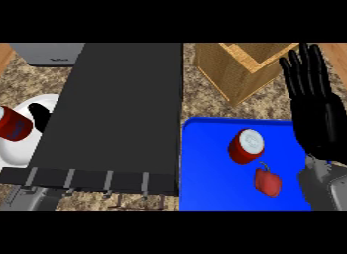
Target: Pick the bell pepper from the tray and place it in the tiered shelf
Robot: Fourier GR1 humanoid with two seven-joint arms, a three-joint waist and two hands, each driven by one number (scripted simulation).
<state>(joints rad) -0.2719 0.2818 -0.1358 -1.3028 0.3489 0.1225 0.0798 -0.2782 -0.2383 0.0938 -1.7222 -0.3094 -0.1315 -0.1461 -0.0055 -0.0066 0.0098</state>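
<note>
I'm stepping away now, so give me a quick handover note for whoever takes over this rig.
Right hand: open, fingers straight, over the right edge of the blue tray, holding nothing.
Left hand: partly in view at far left.
Bell pepper: lies on the tray, untouched, near the right forearm, just below a red can.
Tiered shelf: the dark unit left of the tray; no pepper on it.
Also around: a second red can over a white plate at far left, a wooden box behind the tray.
Done: nothing yet.
Left: grasp the pepper, carry it left, set it in the shelf.
</note>
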